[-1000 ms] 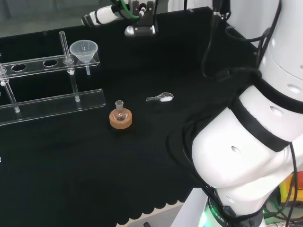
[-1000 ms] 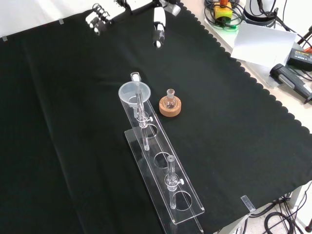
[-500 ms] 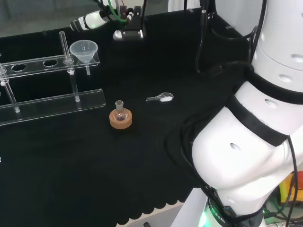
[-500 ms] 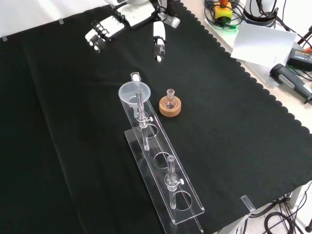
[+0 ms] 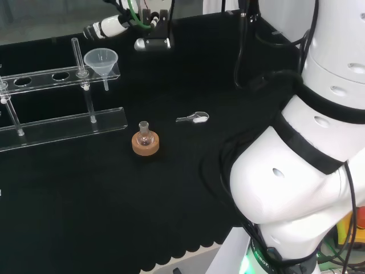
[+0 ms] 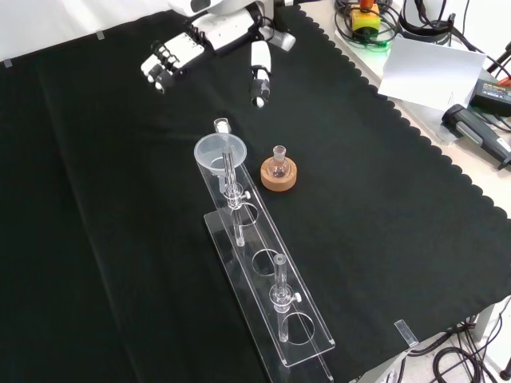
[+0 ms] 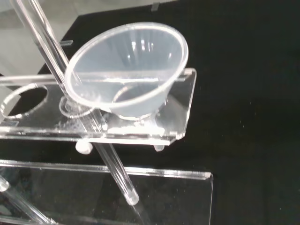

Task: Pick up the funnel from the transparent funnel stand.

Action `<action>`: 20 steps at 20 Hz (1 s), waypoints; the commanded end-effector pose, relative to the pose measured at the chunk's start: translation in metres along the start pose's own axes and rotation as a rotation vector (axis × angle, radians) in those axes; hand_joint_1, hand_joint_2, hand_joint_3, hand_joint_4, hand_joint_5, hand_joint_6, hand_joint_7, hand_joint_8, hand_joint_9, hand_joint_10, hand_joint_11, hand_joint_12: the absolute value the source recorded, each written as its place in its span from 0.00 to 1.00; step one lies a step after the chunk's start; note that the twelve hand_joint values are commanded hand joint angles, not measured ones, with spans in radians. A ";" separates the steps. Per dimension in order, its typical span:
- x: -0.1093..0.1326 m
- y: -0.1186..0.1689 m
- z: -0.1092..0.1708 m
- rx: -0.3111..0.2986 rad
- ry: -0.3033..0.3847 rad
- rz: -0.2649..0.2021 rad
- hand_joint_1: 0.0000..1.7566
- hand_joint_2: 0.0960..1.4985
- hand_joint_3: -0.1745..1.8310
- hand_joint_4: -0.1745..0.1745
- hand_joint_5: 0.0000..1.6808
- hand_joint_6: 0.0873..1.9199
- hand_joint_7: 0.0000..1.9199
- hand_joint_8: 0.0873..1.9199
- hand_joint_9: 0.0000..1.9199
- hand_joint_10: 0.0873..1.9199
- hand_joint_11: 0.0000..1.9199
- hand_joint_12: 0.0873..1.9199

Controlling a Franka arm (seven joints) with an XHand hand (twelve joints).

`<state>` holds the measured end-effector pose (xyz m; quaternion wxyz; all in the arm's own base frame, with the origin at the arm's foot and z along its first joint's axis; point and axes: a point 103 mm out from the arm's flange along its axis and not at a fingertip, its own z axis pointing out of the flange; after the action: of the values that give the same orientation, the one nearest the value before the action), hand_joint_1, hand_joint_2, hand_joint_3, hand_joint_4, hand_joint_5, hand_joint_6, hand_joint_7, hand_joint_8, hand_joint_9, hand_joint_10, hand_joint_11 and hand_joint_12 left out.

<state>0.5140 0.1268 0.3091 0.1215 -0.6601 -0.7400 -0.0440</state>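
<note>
In the head view, the transparent funnel stand [image 5: 57,77] runs along the left of the black-clothed bench [image 5: 171,188], and the funnel [image 5: 101,60] sits in the hole at its right end, bowl up and spout hanging below the upper plate. Just right of it and farther back, the hand [image 5: 122,24] hovers apart from the funnel, its fingers straight and spread, holding nothing. Nearer the camera, a small flask [image 5: 145,136] stands on a cork ring [image 5: 145,145]. To its right a small scoop [image 5: 194,118] lies on the cloth, and the arm's white links [image 5: 308,171] rise at the far right.
</note>
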 end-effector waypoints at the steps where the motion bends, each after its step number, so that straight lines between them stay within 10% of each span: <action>1: 0.018 0.001 0.033 0.052 0.002 -0.014 0.21 0.40 0.12 0.48 0.00 0.00 0.01 0.00 0.00 0.00 0.00 0.00; 20: 0.042 0.013 0.067 0.105 -0.036 -0.063 0.26 0.40 0.11 0.47 0.00 0.00 0.01 0.00 0.00 0.00 0.00 0.00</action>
<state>0.5126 0.1753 0.2590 0.1435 -0.6334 -0.7604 -0.0036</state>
